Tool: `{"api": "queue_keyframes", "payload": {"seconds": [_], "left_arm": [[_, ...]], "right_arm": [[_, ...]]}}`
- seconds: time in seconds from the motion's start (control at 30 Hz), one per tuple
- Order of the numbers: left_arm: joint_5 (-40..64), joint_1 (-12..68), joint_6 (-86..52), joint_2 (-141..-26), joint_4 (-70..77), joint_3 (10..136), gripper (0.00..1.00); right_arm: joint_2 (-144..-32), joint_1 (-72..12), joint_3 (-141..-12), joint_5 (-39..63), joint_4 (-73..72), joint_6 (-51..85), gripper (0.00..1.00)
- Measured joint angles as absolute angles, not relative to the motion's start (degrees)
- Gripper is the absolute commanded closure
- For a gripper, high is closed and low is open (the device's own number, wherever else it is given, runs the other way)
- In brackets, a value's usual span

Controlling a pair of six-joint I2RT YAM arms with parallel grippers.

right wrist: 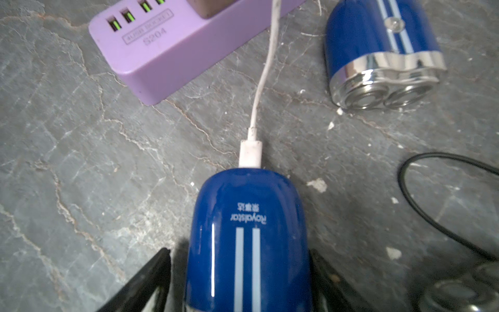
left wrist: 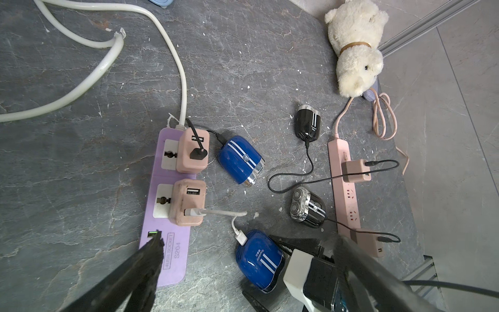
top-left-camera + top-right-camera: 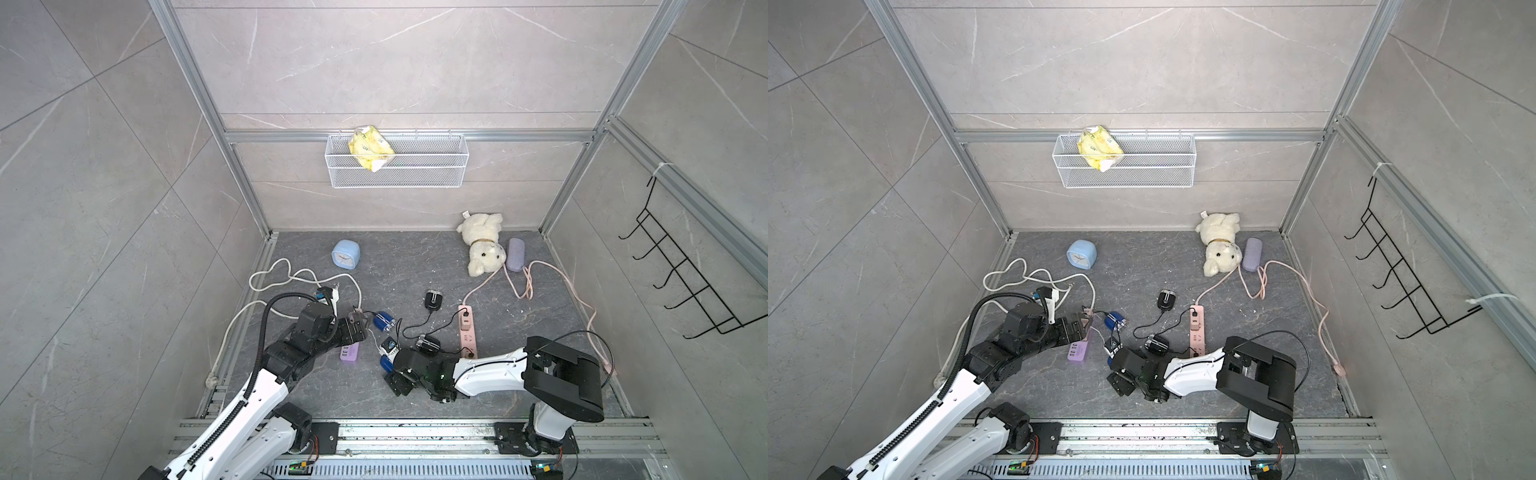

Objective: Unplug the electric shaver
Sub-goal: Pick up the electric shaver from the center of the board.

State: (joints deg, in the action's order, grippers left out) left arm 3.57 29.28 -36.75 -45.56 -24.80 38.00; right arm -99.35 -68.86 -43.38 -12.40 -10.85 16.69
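Observation:
A blue electric shaver [image 1: 248, 237] lies on the dark floor with a white cable plug [image 1: 250, 152] in its end. The cable runs to a pink adapter [image 2: 187, 202] on the purple power strip [image 2: 167, 259]. My right gripper [image 1: 243, 281] is open and straddles this shaver, one finger on each side, with a narrow gap showing on one side. In both top views the shaver [image 3: 385, 364] is mostly hidden under the right wrist. My left gripper [image 2: 249, 239] hangs wide open above the purple strip [image 3: 350, 353], holding nothing.
A second blue shaver [image 2: 240, 160] and two black shavers [image 2: 309, 124] [image 2: 307, 206] lie close by, all cabled. A pink power strip [image 3: 468, 328], a white plush bear [image 3: 482, 243], a blue clock [image 3: 345, 254] and loose white cord [image 3: 270, 274] share the floor.

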Motion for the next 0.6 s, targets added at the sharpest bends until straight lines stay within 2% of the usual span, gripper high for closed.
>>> {"api": "queue_keyframes", "payload": {"seconds": [0.33,0.6], "left_arm": [[5.2,29.3,-37.4,-44.8,-24.8,37.5,0.0],[7.7,29.3,-39.1,-42.0,-24.3,34.8,0.0]], "right_arm": [[-97.9,-68.9,-42.0,-12.4,-11.8,15.2,0.52],[-91.6,-68.9,-41.5,-12.6,-11.6,13.5,0.59]]}}
